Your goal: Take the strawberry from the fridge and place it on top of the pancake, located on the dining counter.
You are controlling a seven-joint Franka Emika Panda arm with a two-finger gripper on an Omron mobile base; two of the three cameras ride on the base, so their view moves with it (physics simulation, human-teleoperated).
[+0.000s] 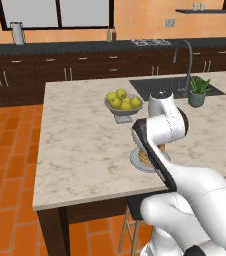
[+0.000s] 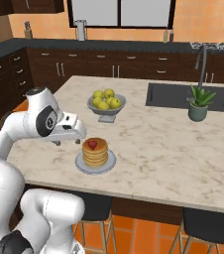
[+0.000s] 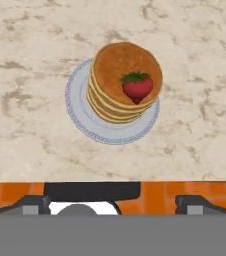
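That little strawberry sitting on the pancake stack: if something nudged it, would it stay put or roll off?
It would probably roll. The strawberry is rounded and lies near the edge of the pancake top, not at the centre. It looks small, so likely light and easily shifted. If it slipped off, the plate rim might catch it.

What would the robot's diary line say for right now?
strawberry: resting on pancake | pancake: on plate, dining counter | fingers: open, empty, apart from the stack

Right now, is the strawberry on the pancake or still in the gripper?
On the pancake. The strawberry lies on top of the pancake stack, and the gripper is open, apart from it.
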